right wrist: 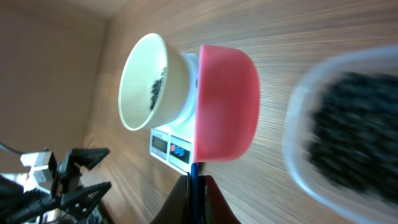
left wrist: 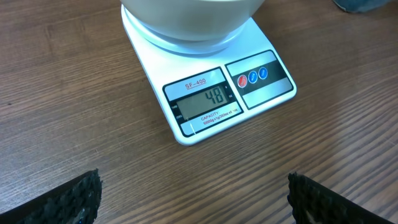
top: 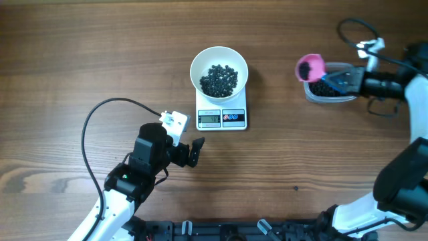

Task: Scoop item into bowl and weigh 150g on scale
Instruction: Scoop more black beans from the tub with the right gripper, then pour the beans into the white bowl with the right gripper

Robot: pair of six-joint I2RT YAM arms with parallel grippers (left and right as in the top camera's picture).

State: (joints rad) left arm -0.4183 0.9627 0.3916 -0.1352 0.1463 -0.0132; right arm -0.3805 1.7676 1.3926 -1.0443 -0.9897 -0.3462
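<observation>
the right end effector point(right wrist: 194, 186) is pinched tight on the thin blue handle of the pink scoop point(top: 311, 67). the scoop hangs just over the clear tub point(top: 315, 96), at the rim nearer the scale. its cup looks dark inside, likely loaded with the same black beans point(top: 326, 88) that fill the tub. the white bowl point(top: 198, 61) sits on the scale point(left wrist: 155, 68) with a small heap of beans in its bottom. the display point(left wrist: 214, 96) reads 48, far short of the target, so i'd say this is mid-task with another scoopful due to go across. next it calls for a level carry toward the bowl, then a tip over its middle without knocking the rim or leaning on the scale. the counter point(top: 281, 154) between tub and bowl is open wood with nothing in the way. the left end effector point(top: 194, 151) sits spread wide just in front of the scale, touching nothing. it is out of the carry path, though near the scale's front edge.
</observation>
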